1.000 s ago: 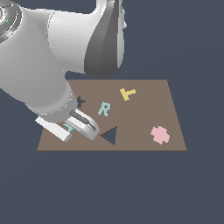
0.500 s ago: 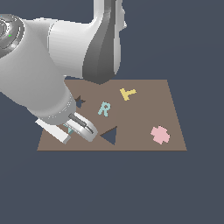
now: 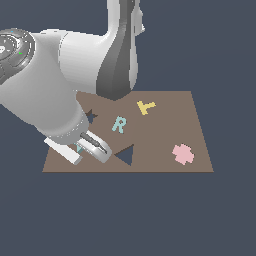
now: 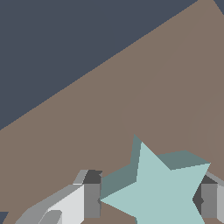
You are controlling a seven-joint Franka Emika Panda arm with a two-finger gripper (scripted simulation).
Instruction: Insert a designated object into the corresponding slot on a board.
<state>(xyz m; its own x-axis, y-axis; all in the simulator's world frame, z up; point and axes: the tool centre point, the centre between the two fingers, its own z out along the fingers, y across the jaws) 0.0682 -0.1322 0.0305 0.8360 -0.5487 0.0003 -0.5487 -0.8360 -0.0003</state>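
- Gripper (image 4: 146, 202) squeezing the star (image 4: 159, 190) with 1 finger on each side, low at the board's (image 3: 165, 135) corner on the exterior view's left.
- Slid a bit further toward that corner than 1 second ago, so grab looks done, lift next.
- Light teal, flat, 5 points.
- Dark star slot (image 3: 90, 116) near, empty.

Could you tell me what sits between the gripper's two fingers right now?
The light-teal star lies between the gripper fingers, one point reaching the left pad, the right pad in the notch between two points; the wrist view shows this clearly.
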